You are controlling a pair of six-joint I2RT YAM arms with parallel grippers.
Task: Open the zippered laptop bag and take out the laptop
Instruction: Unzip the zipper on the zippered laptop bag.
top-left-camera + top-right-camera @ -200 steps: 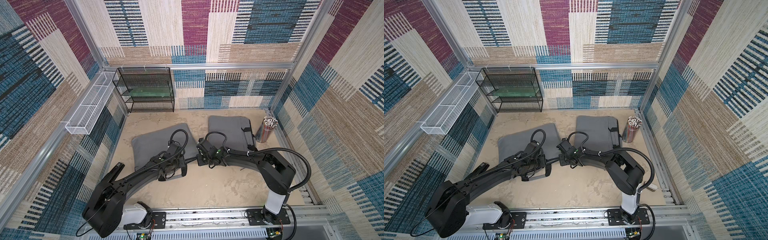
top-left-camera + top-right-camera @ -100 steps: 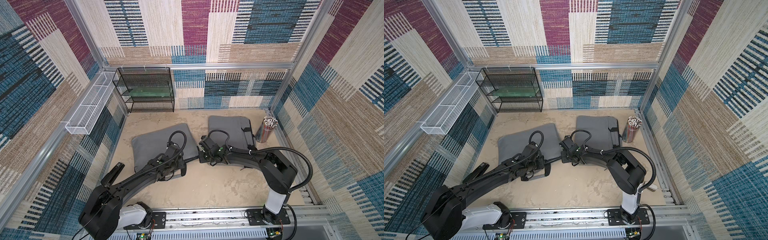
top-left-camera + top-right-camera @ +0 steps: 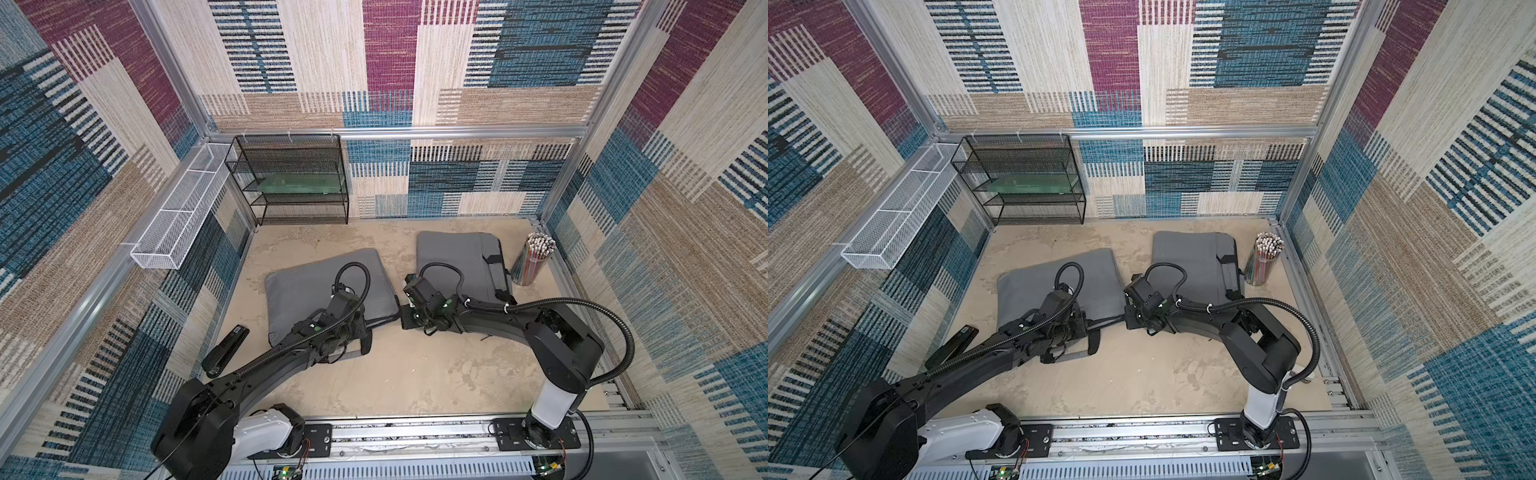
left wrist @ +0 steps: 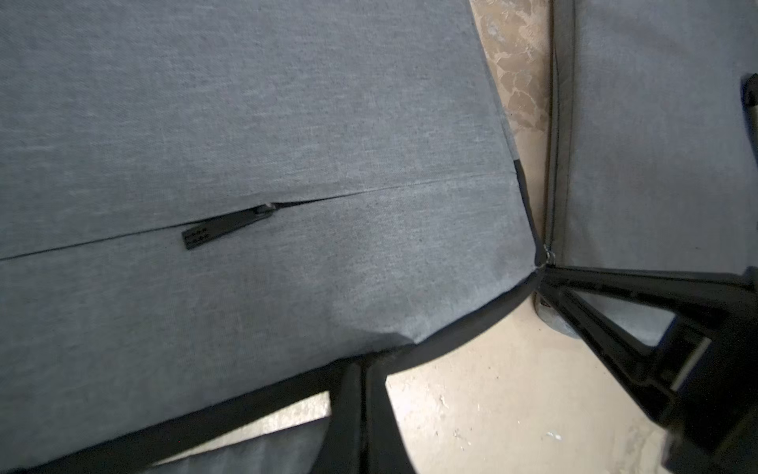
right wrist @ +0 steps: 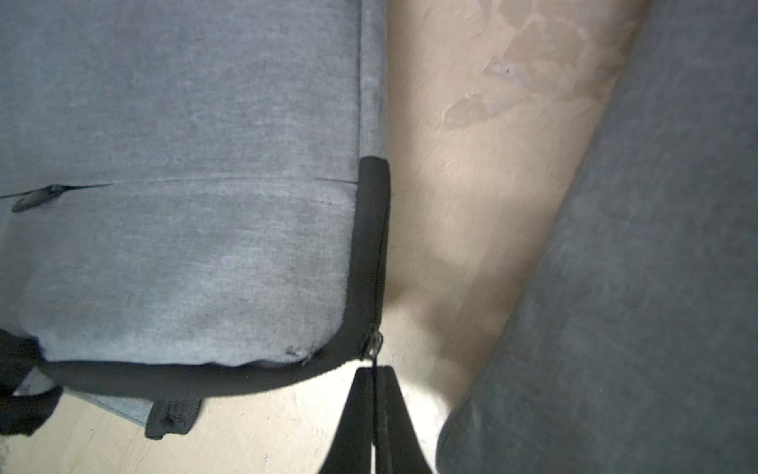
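Observation:
The grey zippered laptop bag (image 3: 316, 291) (image 3: 1034, 286) lies flat left of centre, black trim along its near edge. My right gripper (image 5: 374, 371) (image 3: 402, 319) is shut on the zipper pull (image 5: 372, 349) at the bag's near right corner. My left gripper (image 4: 363, 363) (image 3: 1084, 325) is shut on the black trim of the near edge, a little left of that corner. A front-pocket zipper pull (image 4: 223, 230) lies flat on the grey fabric. The laptop is hidden.
A second grey bag (image 3: 457, 262) lies to the right, close behind my right arm. A cup of pencils (image 3: 534, 259) stands at the back right. A black stapler (image 3: 226, 351) lies left of the bag. A black mesh shelf (image 3: 291, 178) and white wire basket (image 3: 178, 216) line the walls.
Both grippers keep their holds on the bag. The left arm has shifted slightly; the right gripper stays at the bag's corner.

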